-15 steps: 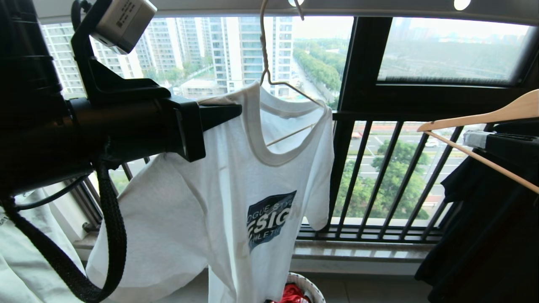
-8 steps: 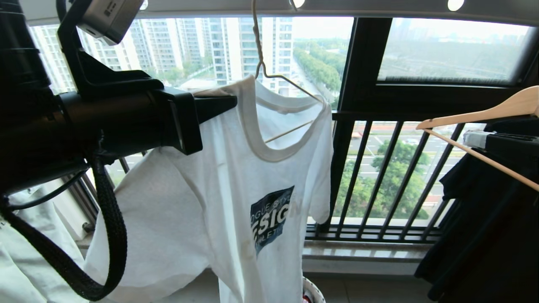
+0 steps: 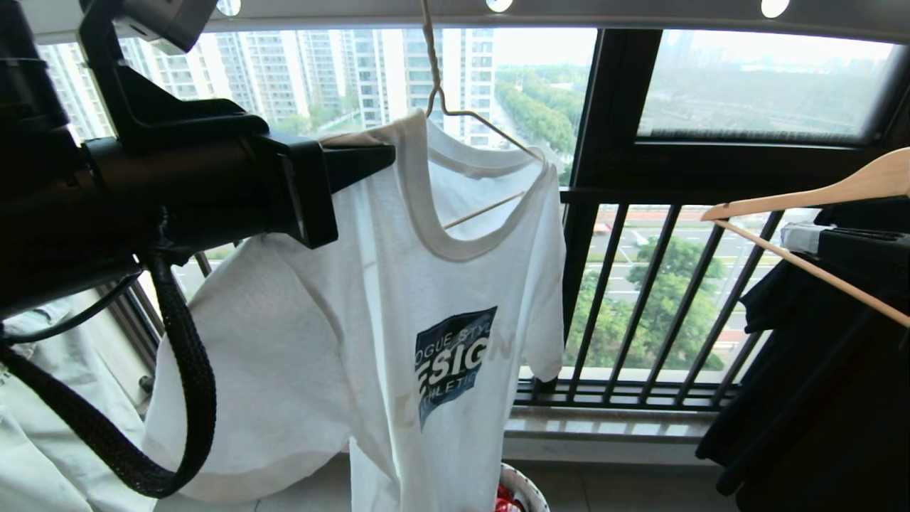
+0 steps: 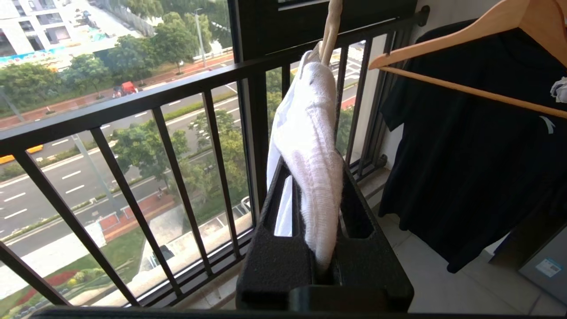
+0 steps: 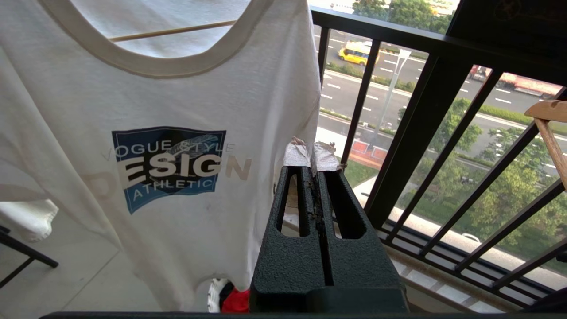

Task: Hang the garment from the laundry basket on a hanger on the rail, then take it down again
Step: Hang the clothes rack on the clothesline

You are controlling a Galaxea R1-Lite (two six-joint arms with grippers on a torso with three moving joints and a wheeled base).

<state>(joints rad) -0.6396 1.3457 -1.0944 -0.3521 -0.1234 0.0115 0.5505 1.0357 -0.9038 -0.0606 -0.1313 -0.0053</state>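
Note:
The garment (image 3: 320, 320), a white T-shirt with a dark blue chest print, hangs on the thin cream hanger (image 3: 431, 64), whose hook goes up to the grey rail (image 3: 640, 14). My left gripper (image 3: 387, 153) is raised at the shirt's shoulder beside the collar. In the left wrist view it (image 4: 312, 168) is shut on a bunched fold of the garment (image 4: 310, 110). My right gripper (image 5: 313, 155) is shut and empty, just right of the garment (image 5: 177, 102). It (image 3: 793, 235) shows at the right of the head view. The laundry basket (image 3: 522, 491) stands on the floor under the shirt.
A black garment (image 3: 817, 391) hangs behind a bare wooden hanger (image 3: 803, 195) at the right, close to my right gripper. The black window railing (image 3: 640, 284) runs behind everything. A pale garment (image 3: 35, 441) hangs at the far left. Red cloth lies in the laundry basket (image 5: 217, 294).
My left gripper has risen a little and drifted left with the shirt's shoulder in it. The hanger and shirt have shifted left with it. The right arm has kept still.

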